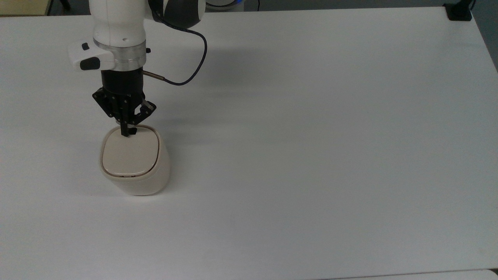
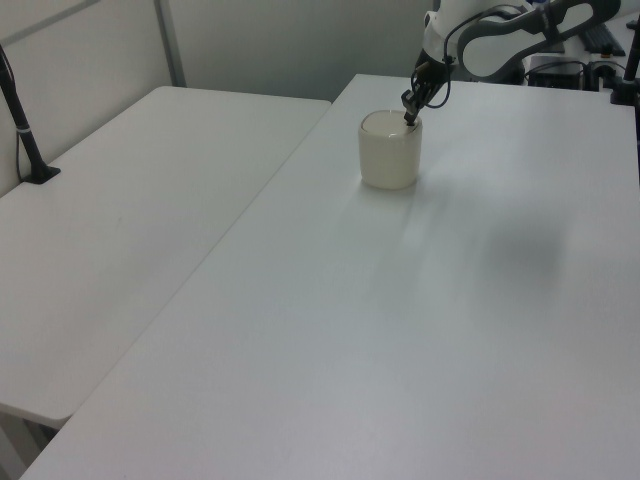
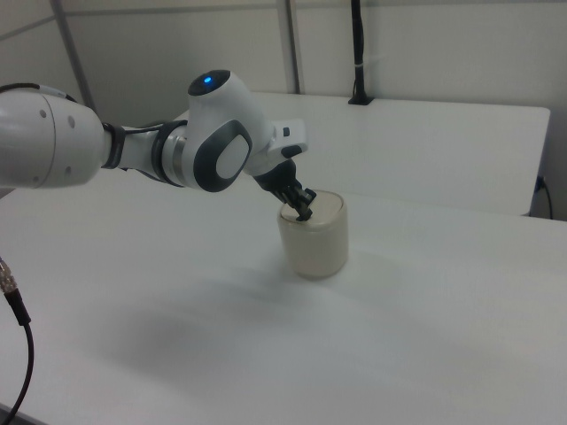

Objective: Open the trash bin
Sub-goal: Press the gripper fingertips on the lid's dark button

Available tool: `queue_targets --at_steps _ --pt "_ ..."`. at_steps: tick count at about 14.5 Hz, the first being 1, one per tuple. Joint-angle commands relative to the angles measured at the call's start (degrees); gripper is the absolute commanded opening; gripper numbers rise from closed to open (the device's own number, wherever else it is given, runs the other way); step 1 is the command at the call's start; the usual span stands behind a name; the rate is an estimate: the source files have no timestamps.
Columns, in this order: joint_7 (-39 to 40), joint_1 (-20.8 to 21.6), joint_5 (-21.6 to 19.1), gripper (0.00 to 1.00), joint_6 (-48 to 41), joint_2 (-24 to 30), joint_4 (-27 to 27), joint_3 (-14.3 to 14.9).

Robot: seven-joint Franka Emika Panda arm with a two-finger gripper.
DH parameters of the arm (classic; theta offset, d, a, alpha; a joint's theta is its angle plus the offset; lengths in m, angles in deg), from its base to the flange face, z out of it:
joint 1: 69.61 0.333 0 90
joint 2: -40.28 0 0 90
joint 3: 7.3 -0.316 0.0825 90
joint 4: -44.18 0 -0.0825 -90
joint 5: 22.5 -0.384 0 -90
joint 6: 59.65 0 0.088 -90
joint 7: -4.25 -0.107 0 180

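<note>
Room: pale partition walls stand behind the work area; from my remote seat I see a second white table (image 2: 130, 200) beside the main one in the left view, with a black post (image 2: 22, 120) clamped at its far edge
Tabletop: white tabletop (image 1: 311, 136), matte and wide; a black clamp (image 1: 459, 11) sits at its far corner on the top view's right
Trash bin: the trash bin (image 1: 134, 165) stands upright toward the top view's left, well apart from every edge; in the left view it sits at the far end of the tabletop
Look of it: cream-beige, rounded-square body; flat lid (image 1: 130, 153) lying level with the rim and closed; a thin seam rings the lid
Jaws: the gripper (image 1: 125, 133) points down at a slant, its black fingers pressed together with nothing between them; the tip rests at the lid's far edge in the top view
Arm: white arm (image 3: 133, 146) with a blue light on its joint; a dark cable (image 1: 190, 62) loops off the wrist
</note>
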Motion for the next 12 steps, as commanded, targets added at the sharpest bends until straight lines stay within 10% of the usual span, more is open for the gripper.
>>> queue_targets --at_steps 1,12 --pt "-0.7 1.0 -0.3 0.00 1.5 -0.1 1.1 0.3" --pt "-1.0 1.3 3.6 0.00 1.0 -1.6 1.9 0.1"
